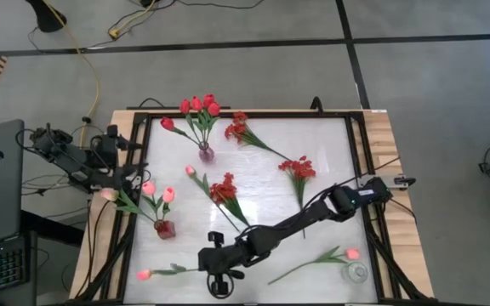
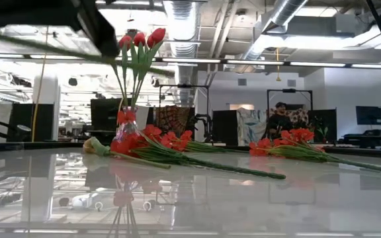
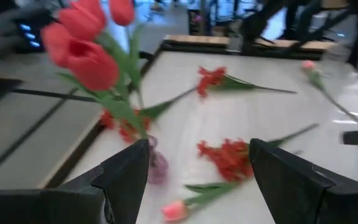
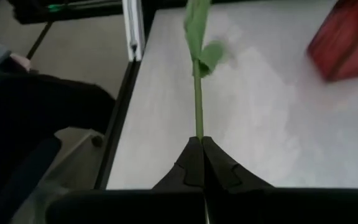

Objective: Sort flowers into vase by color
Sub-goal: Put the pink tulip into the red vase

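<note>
The right gripper pinches a pink tulip's thin green stem near the table's front-left; the left gripper gapes empty.

Two dark jointed arms, each gripper with black wedge-shaped fingers.

Bright overhead light, glossy glare.
You see ceiling strips mirrored on the surface; your wrist views blur the red tulips.
</note>
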